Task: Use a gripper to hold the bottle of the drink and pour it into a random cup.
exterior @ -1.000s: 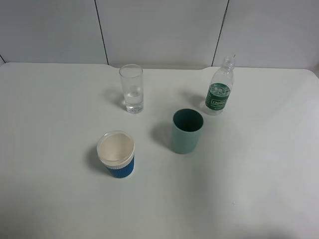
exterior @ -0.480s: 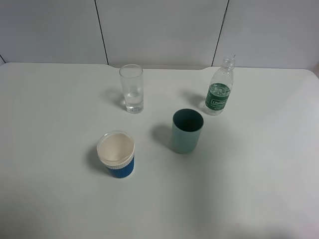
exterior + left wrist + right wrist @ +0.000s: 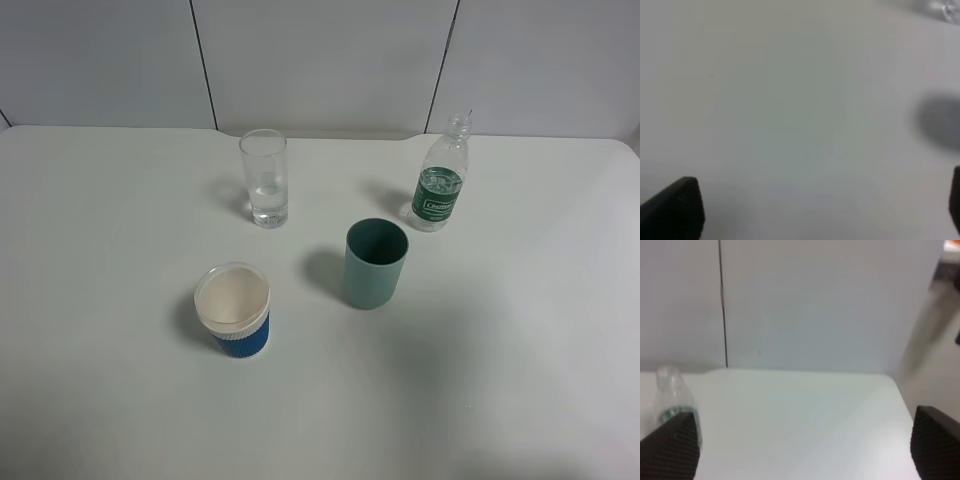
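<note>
Bottle ahead and off to one side of my right jaws

My right gripper is spread wide and holds nothing; the bottle of the drink stands upright beyond one fingertip, near the table's far edge, bare tabletop between. My left gripper is also spread and unladen, farther off. The cup stands well apart from the bottle.

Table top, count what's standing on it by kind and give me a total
Clear glass tumbler: 1
Teal cup: 1
Blue ribbed cup with white rim: 1
Green-labelled bottle: 1
Total: 4
</note>
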Robot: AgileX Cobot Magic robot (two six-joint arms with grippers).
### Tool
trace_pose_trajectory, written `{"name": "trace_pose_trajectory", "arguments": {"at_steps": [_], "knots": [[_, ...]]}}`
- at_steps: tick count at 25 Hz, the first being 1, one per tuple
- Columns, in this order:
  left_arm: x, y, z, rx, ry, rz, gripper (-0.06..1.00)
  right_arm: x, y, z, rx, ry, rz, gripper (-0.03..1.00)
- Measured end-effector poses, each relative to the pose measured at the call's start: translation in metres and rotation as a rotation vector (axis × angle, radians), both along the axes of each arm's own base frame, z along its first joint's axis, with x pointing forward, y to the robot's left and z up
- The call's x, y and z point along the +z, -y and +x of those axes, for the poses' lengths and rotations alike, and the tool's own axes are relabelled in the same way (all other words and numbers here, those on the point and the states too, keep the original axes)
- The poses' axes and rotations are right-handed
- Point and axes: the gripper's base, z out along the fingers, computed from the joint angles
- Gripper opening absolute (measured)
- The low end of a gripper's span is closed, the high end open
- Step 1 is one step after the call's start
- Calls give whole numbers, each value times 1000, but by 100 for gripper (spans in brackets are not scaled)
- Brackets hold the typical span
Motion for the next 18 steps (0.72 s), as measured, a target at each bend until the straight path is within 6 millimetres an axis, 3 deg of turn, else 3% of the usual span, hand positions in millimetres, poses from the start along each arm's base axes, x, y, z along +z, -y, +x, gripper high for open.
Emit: {"name": "trace_pose_trajectory", "arguments": {"at_steps": [11,18], "knots": [[0,0,0,0,0,0,99,-27,3,-44,-41,-127,44,83],[0,0,0,0,0,0,99,-42,3,-50,-53,-280,63,83]]}}
